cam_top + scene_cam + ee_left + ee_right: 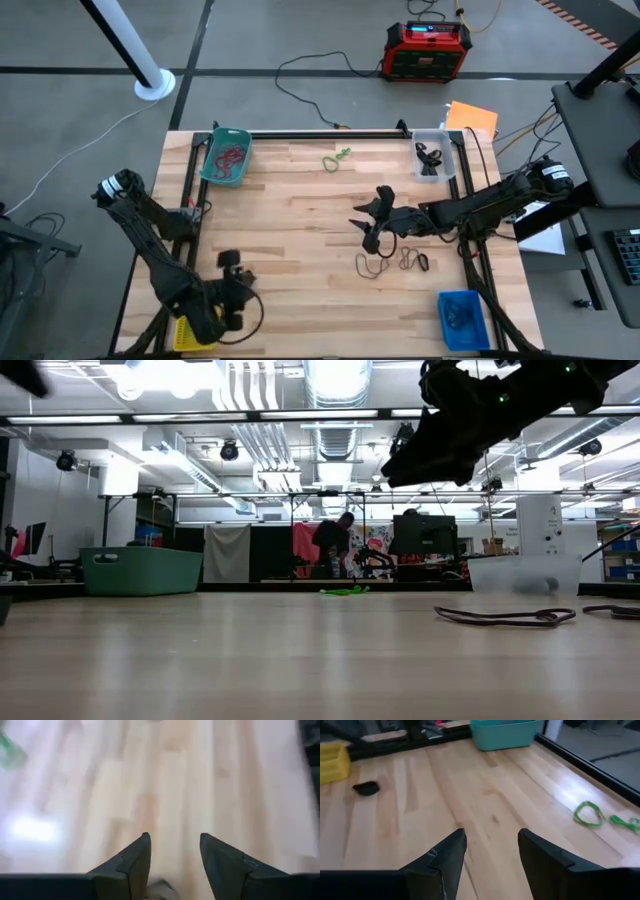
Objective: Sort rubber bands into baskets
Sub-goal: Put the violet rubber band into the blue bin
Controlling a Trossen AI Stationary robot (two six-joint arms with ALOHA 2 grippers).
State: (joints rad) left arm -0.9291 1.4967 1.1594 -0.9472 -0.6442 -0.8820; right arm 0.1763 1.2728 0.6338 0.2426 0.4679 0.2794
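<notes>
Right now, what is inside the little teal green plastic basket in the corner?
The teal green plastic basket holds a tangle of red rubber bands. Whether any lie underneath that tangle cannot be seen.

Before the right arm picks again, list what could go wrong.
1. The brownish rubber bands lie spread out beside the right tool, so one pinch may not lift them all.
2. The green rubber bands are thin and flat on the wood; open fingers could slide over them.
3. The teal basket sits far across the table.

A lab or workshop hall: bare ducts [335, 385] and lamps at the frame's top, shelving at left, a monitor [423, 535] mid-frame, concrete floor around the table [300, 210].
</notes>
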